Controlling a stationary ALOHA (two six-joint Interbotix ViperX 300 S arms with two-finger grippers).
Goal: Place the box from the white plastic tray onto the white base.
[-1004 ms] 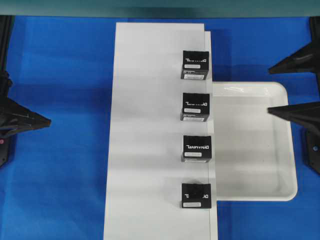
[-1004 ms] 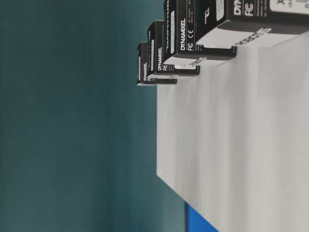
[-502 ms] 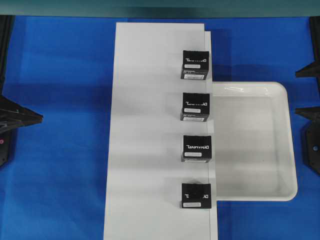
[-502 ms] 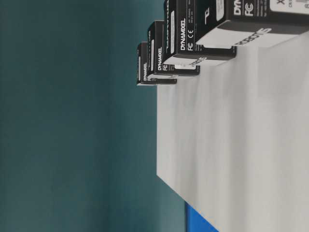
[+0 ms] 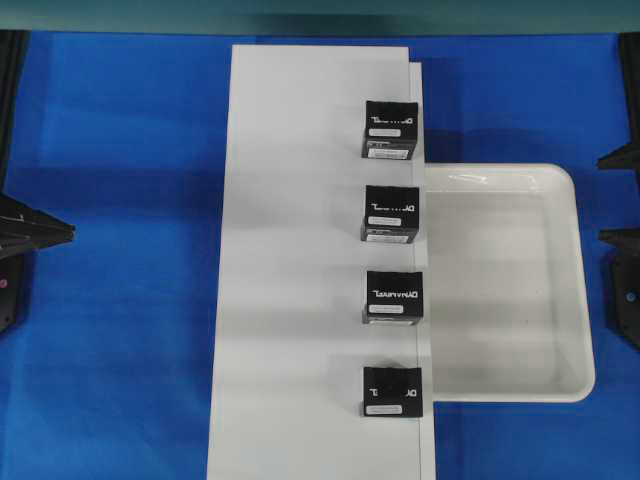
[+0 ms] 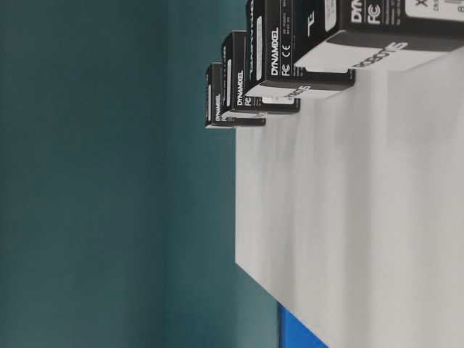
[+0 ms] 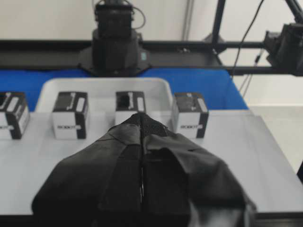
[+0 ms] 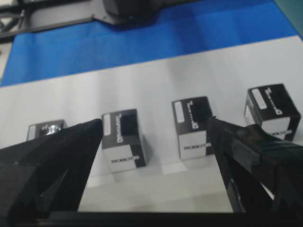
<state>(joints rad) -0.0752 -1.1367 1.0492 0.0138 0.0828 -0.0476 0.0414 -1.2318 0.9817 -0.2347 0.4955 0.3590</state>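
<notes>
Both arms have pulled back toward the frame edges since the earlier frames; right gripper (image 5: 622, 196) now shows only its fingertips at 3 o'clock, left gripper (image 5: 45, 232) sits at 9 o'clock.

Right jaws stand wide apart with nothing between them; left fingers (image 7: 142, 142) are pressed together, holding nothing. Four black boxes sit in a column along the right edge of the white base (image 5: 290, 260). One lettered box (image 5: 392, 390) is at 6 o'clock, resting on the base just beside the near-left corner of the white plastic tray (image 5: 575, 290). Three lettered boxes (image 5: 392, 297) line up above it toward 12 o'clock. Blue mat (image 5: 120, 330) underneath.
</notes>
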